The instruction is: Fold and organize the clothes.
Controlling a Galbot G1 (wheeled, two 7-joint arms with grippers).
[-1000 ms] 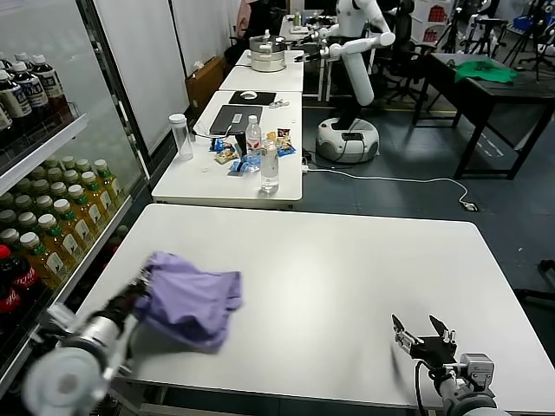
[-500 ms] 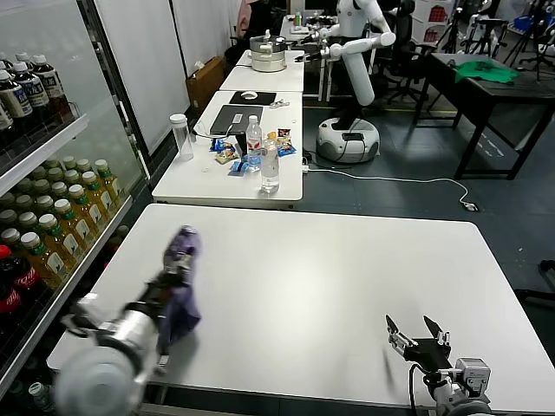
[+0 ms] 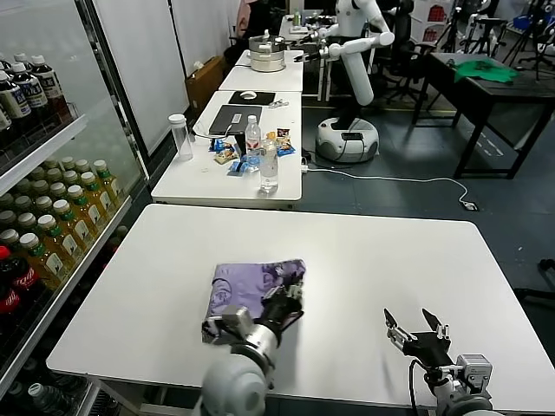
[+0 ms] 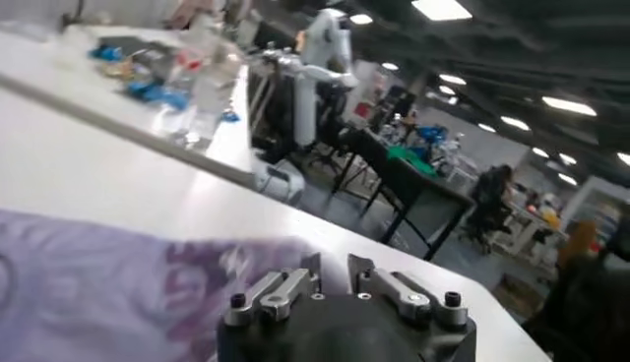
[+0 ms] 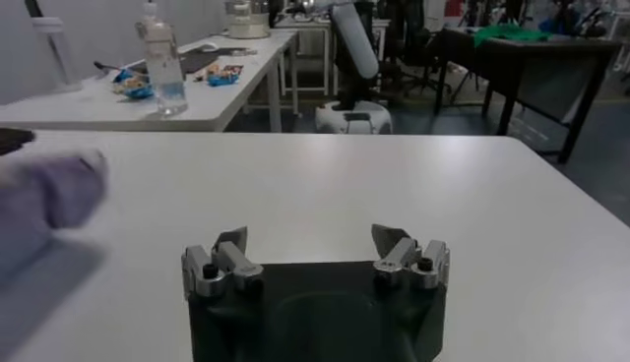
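While the lavender t-shirt [image 3: 257, 284] already lies as a compact folded bundle near the front edge of the white table [image 3: 364, 260], left of centre, the fold looks mostly done; its printed side shows at the right end. Left gripper [image 3: 284, 305] sits on the bundle's right front corner, jaws narrowly parted, cloth just beneath; a grip cannot be confirmed. Judged remaining: release, tidy the uneven edges, final placement. Right gripper [image 3: 415, 332] idles near the front right edge, jaws wide apart, holding nothing. Nothing stands near the shirt on this table. Behind: second table [image 3: 195, 182] with bottles and snacks, drinks fridge [image 3: 43, 217] to the left.
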